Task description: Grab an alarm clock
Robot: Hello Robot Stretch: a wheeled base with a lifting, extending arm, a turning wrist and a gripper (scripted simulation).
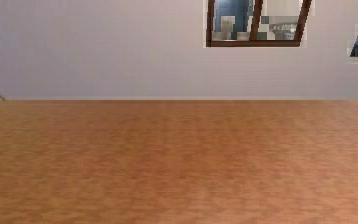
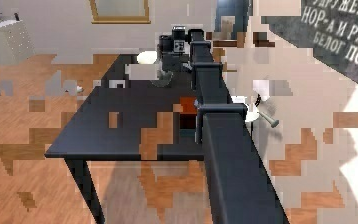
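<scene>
The end effector (image 2: 165, 68), a dark body with thin fingers, sits at the far end of the arm (image 2: 222, 140), a dark square bar reaching across a black tabletop (image 2: 97, 125). Small things lie on the surface right behind it, so I cannot tell whether it holds anything. Just at its 9 o'clock lies a pale round thing (image 2: 142, 70). This may be the alarm clock, but the shape is too vague to be sure. At the end effector's 5 o'clock a small reddish-brown thing (image 2: 187, 105) lies against the arm. Beyond the arm, toward 4 o'clock, is a white thing (image 2: 252, 105) with a grey stub.

With several blobs so near, the fingers could likely take the wrong one. A sideways move of the arm could sweep the reddish-brown thing along the tabletop. A smooth, rounded casing might also slip or be nudged away on that flat surface.

The tabletop looks matte and hard-edged, on slim dark legs. The arm is boxy and straight. In the forward view, a warm wood floor (image 1: 177, 160) meets a plain pale wall (image 1: 97, 50), with a dark-framed window (image 1: 257, 22) at 1 o'clock.
</scene>
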